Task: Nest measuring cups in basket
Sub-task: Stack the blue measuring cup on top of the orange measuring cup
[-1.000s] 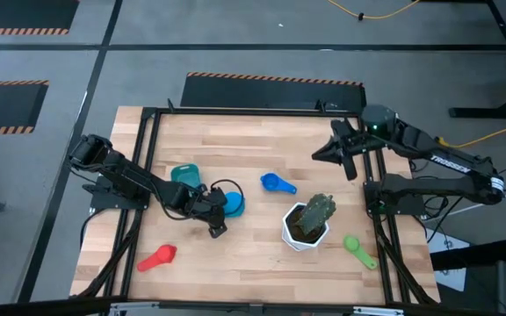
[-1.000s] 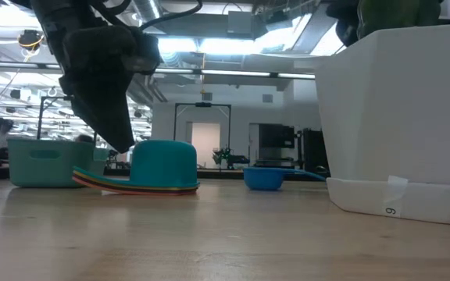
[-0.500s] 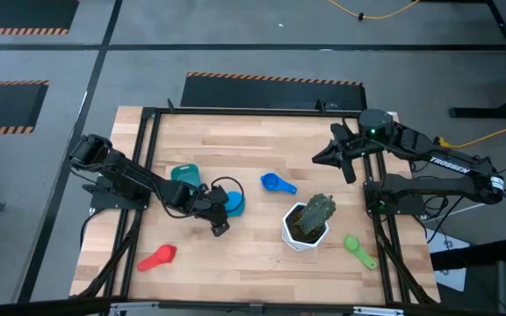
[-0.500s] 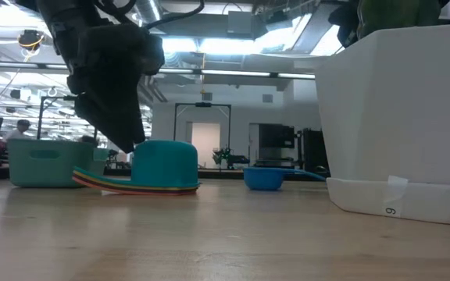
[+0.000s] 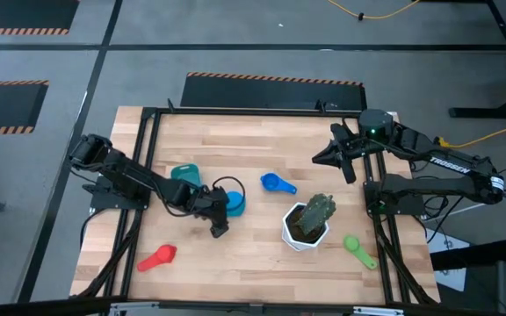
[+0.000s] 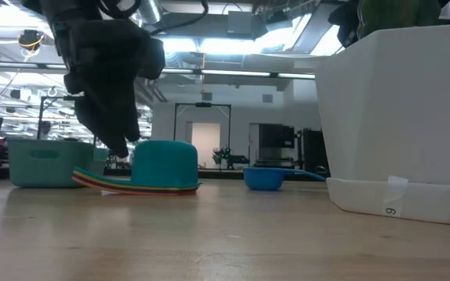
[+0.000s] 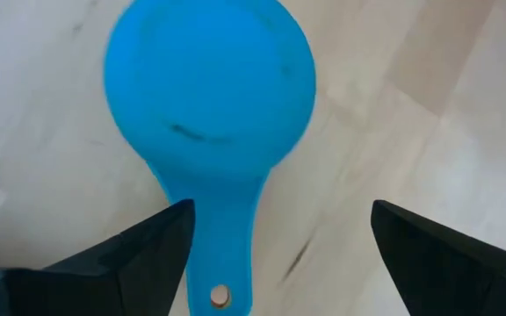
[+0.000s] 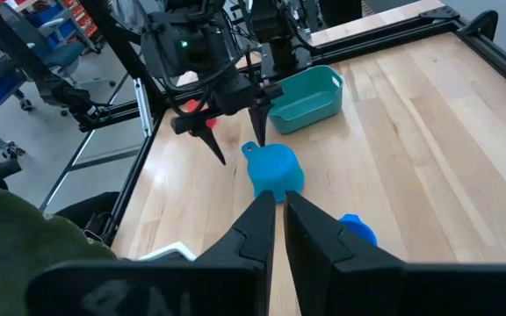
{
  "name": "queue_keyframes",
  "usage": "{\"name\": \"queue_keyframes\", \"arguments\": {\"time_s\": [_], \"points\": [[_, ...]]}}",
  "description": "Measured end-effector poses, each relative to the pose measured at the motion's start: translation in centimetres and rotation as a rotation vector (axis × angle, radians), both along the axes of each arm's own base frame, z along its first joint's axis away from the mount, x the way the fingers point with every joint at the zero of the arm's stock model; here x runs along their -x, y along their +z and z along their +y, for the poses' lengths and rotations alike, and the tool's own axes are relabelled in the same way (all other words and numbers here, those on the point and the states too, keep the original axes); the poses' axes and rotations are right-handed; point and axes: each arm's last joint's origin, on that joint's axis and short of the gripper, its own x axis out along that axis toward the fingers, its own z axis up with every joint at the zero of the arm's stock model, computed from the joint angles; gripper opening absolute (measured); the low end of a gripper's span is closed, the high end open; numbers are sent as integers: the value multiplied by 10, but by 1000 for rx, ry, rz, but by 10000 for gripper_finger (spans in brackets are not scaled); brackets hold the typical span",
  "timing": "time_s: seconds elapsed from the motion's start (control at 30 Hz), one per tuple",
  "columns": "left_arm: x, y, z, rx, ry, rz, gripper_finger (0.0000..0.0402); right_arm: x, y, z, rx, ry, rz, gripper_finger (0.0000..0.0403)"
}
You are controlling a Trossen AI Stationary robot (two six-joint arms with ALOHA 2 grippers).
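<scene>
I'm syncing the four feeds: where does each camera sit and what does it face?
High: overhead, looking down; both arms, basket.
Low: table height, facing the room; left gripper over stacked cups.
Left wrist: down at that stack's top blue cup, open fingers.
Right wrist: across the table; shut right gripper; shares the basket with high.

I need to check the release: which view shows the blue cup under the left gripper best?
The left wrist view: the blue cup lies upside down, ahead of the open left gripper. The high view shows much of its top. The low view shows stacked cups; the right wrist view shows it from farther off.
</scene>
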Motion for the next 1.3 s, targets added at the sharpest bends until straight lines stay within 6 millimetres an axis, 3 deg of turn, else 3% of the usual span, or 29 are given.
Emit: {"name": "queue_keyframes", "arguments": {"time_s": [0.17, 0.57, 0.97, 1.3], "points": [[-3, 6, 4, 14, -69, 31, 339, 0, 0, 0, -1, 0, 1, 33], [-4, 31, 25, 13, -39, 205, 339, 0, 0, 0, 0, 0, 1, 33], [-3, 30, 24, 12, -43, 223, 339, 0, 0, 0, 1, 0, 2, 33], [-8, 39, 23, 25, -190, 199, 339, 0, 0, 0, 1, 0, 2, 33]]}}
